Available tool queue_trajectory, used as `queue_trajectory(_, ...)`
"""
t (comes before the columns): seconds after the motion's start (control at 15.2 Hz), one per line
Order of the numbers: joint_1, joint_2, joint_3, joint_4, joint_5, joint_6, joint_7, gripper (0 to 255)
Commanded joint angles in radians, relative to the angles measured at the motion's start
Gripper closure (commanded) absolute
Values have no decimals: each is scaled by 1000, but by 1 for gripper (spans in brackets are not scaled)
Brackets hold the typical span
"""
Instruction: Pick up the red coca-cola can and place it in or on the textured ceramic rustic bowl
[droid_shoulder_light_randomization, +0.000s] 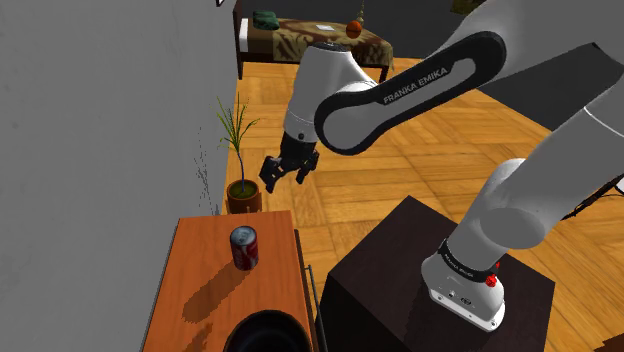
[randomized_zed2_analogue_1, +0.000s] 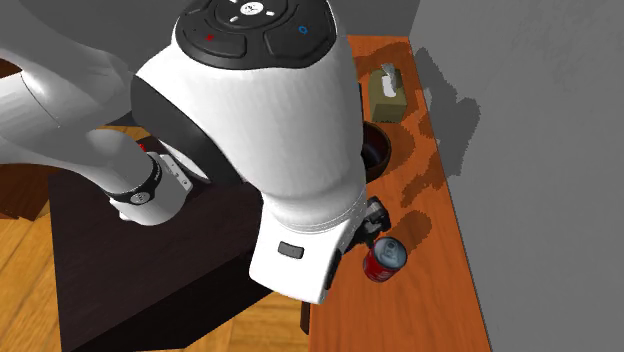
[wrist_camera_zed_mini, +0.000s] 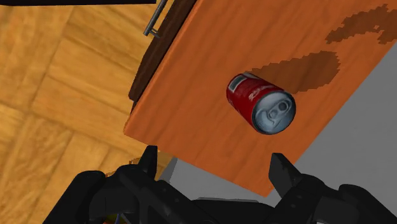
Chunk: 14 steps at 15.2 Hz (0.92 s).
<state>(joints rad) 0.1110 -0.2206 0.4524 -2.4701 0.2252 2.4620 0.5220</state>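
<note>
gripper (droid_shoulder_light_randomization: 290, 172) hangs in air over table (droid_shoulder_light_randomization: 195, 290) end, fingers (wrist_camera_zed_mini: 150, 160) wide apart, holding nothing; red can (droid_shoulder_light_randomization: 245, 248) stands upright on table below it, untouched, apart from dark bowl (droid_shoulder_light_randomization: 266, 333) at shoulder view's bottom edge

And there was the can (droid_shoulder_light_randomization: 245, 248), standing upright on the orange-brown wooden desk (droid_shoulder_light_randomization: 200, 275), red body, white lettering on the side, silver top with its pull-tab facing up, untouched, nothing gripping it! It cast a small shadow across the wood beside it. Along the same desk sat the bowl (droid_shoulder_light_randomization: 262, 319), round, dark, almost black, mouth open upward and nothing inside that could be seen, cut off by the shoulder view's bottom edge. Bare wood lay between the two; can and bowl were apart, not touching. In the second exterior view the bowl was partly covered, only its dark rim and hollow peeking out.
</note>
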Motion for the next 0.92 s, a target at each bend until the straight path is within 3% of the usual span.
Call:
queue_trajectory(0.0,-6,89,35,31,-43,59,56,0)
queue_trajectory(0.33,3,302,77,118,-221,168,230,0)
queue_trajectory(0.59,73,472,39,215,-384,221,378,0)
queue_trajectory(0.86,117,549,-1,251,-448,256,430,0)
